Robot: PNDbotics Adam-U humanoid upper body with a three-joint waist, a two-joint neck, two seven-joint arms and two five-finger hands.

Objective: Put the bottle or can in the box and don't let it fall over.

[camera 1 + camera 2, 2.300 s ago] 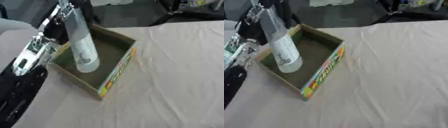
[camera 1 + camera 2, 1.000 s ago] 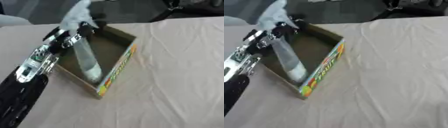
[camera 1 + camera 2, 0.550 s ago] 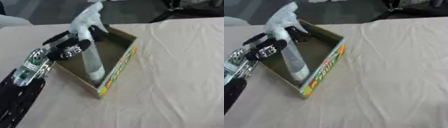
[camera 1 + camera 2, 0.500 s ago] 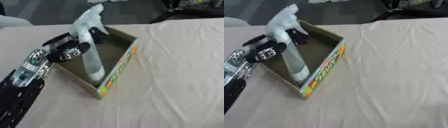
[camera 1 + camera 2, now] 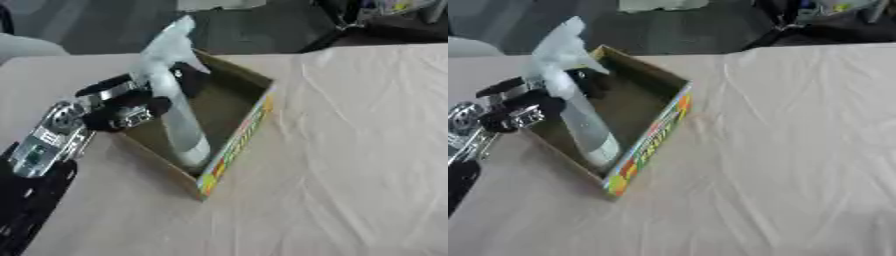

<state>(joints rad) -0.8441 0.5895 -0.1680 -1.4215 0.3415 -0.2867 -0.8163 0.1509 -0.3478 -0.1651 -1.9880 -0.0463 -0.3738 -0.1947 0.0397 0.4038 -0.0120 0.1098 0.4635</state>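
Now, in the left eye view, my left hand (image 5: 131,107) has its fingers opened beside the neck of the spray bottle (image 5: 179,122), just below the white trigger head. The bottle's base sits on the floor of the box (image 5: 241,137) near the front corner, and the bottle leans with its top toward the far left. Half a second ago it stood much the same; two seconds ago it hung higher, base above the box. My left arm comes in from the lower left across the bench (image 5: 350,150).

Over in the right eye view, the same pose shows: fingers (image 5: 527,107) opened beside the neck, the bottle's base inside the box against its printed front wall. My right hand appears in neither view.
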